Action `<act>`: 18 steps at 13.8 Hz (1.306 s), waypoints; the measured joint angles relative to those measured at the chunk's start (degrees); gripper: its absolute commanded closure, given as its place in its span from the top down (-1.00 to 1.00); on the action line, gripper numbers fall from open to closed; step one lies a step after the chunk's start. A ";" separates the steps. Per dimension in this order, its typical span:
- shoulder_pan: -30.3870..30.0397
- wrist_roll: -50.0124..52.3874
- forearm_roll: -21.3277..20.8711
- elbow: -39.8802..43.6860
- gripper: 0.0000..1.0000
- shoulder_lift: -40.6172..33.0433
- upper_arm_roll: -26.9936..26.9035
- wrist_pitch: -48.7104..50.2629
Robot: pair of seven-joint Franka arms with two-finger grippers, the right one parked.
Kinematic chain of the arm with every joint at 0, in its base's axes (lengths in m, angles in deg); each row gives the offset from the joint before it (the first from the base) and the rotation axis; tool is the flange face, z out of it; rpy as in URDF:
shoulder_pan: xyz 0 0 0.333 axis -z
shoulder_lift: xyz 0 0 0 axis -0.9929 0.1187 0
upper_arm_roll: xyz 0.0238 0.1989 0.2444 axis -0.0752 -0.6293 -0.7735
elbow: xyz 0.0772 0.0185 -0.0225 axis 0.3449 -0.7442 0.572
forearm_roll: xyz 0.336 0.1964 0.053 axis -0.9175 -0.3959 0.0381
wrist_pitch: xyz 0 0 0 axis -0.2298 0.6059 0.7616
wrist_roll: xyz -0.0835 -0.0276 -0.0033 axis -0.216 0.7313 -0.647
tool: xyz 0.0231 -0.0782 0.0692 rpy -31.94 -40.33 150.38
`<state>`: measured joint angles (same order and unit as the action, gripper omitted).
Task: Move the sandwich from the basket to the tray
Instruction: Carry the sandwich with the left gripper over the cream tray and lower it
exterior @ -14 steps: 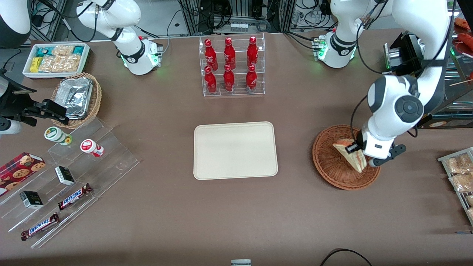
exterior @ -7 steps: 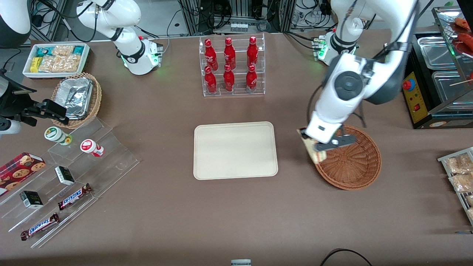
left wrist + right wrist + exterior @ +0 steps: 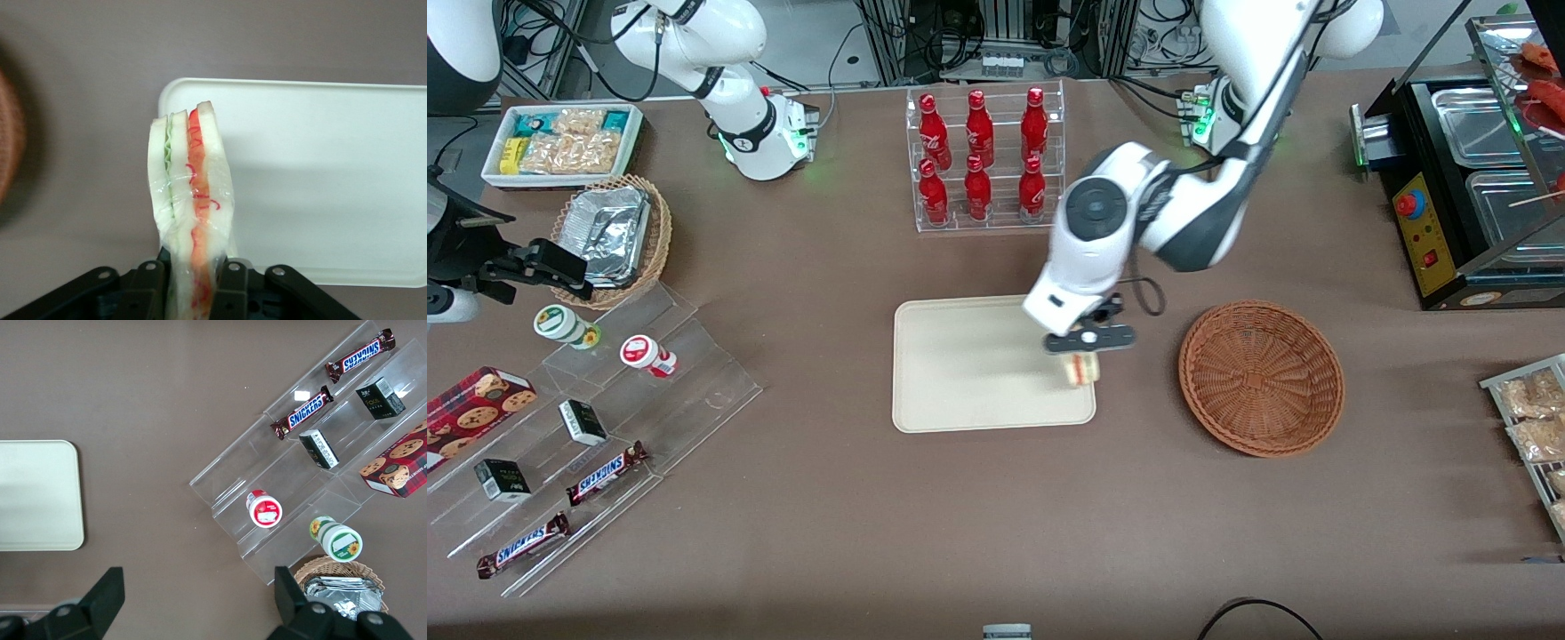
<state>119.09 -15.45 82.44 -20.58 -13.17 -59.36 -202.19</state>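
Sandwich (image 3: 192, 200) clamped in end effector (image 3: 1087, 345) above tray (image 3: 960, 373).

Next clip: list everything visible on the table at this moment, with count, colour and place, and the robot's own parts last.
sandwich: 1, pale bread with red and green filling, held above the tray's edge nearest the basket
tray: 1, cream, mid-table
basket: 1, reddish-brown wicker, beside the tray toward the working arm's end
cola bottles: 6, red, in a clear rack farther from the camera than the tray
Snickers bars: 2, brown, on clear steps toward the parked arm's end
tan basket: 1, holds foil containers, near those steps
white bin: 1, snack packets inside
gripper: 1, black, jaws shut on the sandwich over the tray
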 measured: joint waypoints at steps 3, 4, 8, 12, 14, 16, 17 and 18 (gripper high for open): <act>3.72 1.21 0.00 5.29 -0.59 6.11 0.07 -0.47; 4.67 1.61 0.00 6.71 -0.58 7.94 0.07 -0.90; 6.95 1.75 -0.04 8.84 -0.57 12.12 0.08 -3.03; 8.57 1.74 -0.49 8.86 -0.56 15.39 0.08 -9.67; 9.51 1.74 -1.95 8.86 -0.57 16.48 0.08 -9.90; 9.64 1.74 -2.88 8.86 -0.55 16.97 0.05 -9.85; 9.64 1.73 -2.99 8.87 -0.36 16.99 0.05 -9.81; 9.66 1.71 -3.02 8.88 0.31 16.99 0.05 -9.81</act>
<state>128.75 -13.74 79.42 -11.70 3.82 -59.32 -212.00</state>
